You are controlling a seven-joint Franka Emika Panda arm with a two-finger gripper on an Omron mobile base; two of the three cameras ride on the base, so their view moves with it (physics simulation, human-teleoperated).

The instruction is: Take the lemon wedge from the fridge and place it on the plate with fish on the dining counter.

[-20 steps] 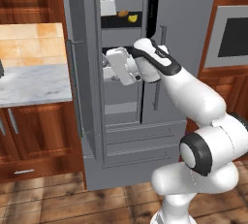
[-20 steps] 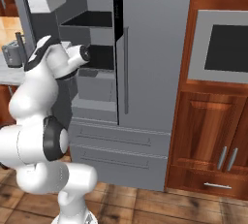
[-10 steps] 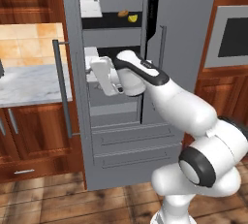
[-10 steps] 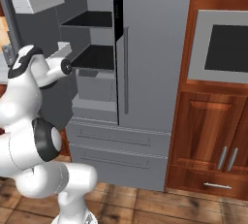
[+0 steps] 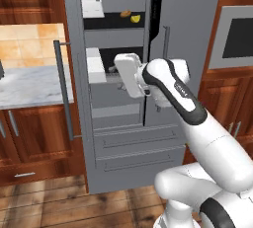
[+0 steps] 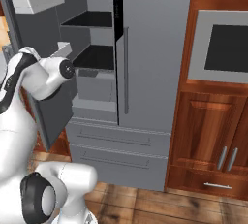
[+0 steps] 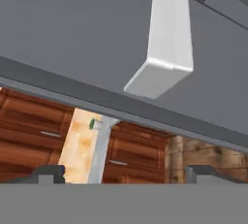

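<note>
Left base view shows the lemon wedge (image 5: 135,19) on the upper black shelf of the fridge (image 5: 188,39), just beside an orange-brown food item (image 5: 125,13) lying on its left. The gripper (image 5: 120,75) sits below that shelf, in front of the open compartment, near a white door bin (image 5: 96,65). Its jaws stand wide apart and hold nothing. From the gripper, the wedge lies upward and deeper into the fridge, so the reach probably needs a lift, then a push inward.
</note>
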